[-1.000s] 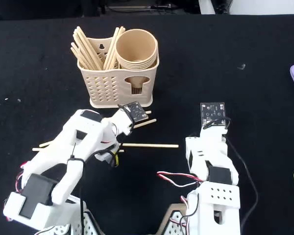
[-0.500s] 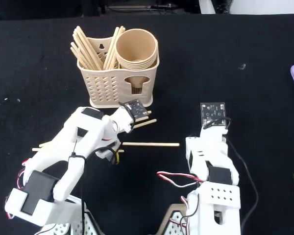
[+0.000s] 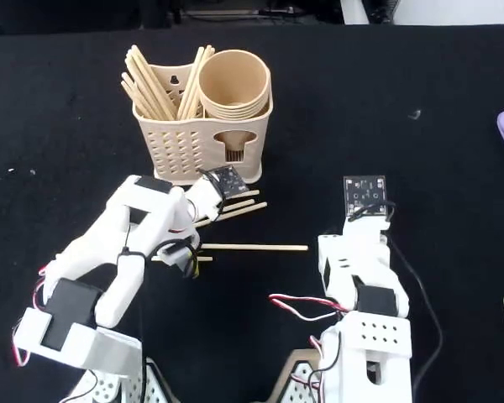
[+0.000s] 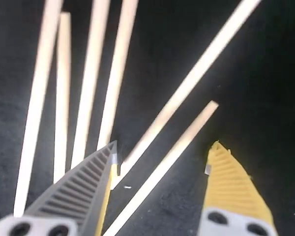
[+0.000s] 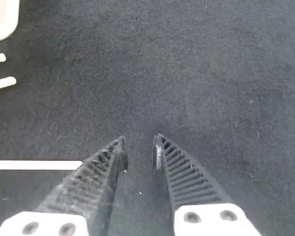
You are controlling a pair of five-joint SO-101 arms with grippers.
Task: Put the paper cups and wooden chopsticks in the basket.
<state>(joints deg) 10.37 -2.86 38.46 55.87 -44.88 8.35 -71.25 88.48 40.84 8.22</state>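
Worryingly, the left gripper hung spread over crowded chopsticks, so closing might have pinched two and dropped both.

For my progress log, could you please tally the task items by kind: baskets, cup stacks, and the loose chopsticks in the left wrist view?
Basket: 1
Stack of paper cups: 1
Loose chopsticks in the left wrist view: 6
Total: 8
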